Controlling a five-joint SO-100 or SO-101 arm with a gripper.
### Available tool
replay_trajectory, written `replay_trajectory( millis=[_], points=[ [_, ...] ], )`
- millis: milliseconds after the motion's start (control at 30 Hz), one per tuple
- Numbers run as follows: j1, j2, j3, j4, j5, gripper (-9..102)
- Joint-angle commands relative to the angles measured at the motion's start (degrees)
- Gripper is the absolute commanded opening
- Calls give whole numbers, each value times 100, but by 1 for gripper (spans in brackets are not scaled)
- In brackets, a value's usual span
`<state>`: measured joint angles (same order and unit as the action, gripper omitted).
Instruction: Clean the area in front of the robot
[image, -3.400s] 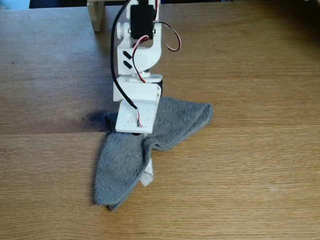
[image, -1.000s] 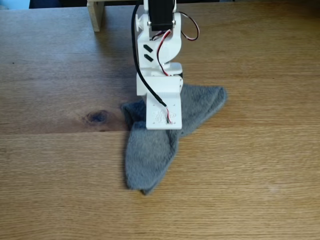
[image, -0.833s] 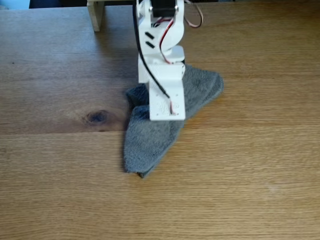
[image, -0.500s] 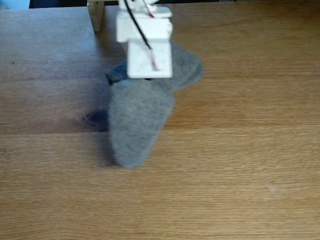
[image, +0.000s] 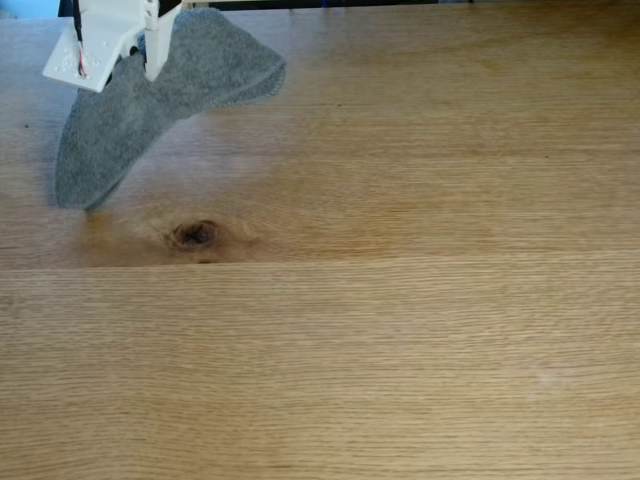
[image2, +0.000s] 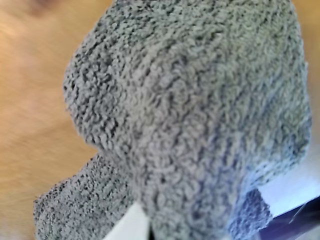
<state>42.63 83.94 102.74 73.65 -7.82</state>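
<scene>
The white robot arm's gripper is at the top left corner of the fixed view, shut on a grey terry cloth. The cloth hangs from it in a fold, its lower tip down near the wooden tabletop; whether the tip touches the wood I cannot tell. In the wrist view the cloth bulges close to the lens, pinched at the bottom by the gripper, with one white finger showing beside it.
A dark knot marks the wood just right of and below the cloth's tip. Bare planks spread across the middle, right and front of the table. The table's far edge runs along the top.
The arm has swung back and to the left, carrying the cloth from the table's middle to the far left corner. The knot beside the cloth's old spot now lies in the open.
</scene>
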Motion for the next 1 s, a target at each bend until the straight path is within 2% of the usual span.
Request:
replay_trajectory(
  millis=[0, 167, 433, 533, 600, 967],
  points=[
    [703, 984, 844, -501, -501, 0],
    [1072, 1433, 2241, -1547, -853, 21],
    [905, 2531, 4096, -3700, -738, 28],
    [439, 3287, 4500, -3806, -668, 19],
    [-9, 3850, 4711, -3753, -562, 0],
    [-2769, 6319, 5528, -3322, 1354, 0]
  ],
)
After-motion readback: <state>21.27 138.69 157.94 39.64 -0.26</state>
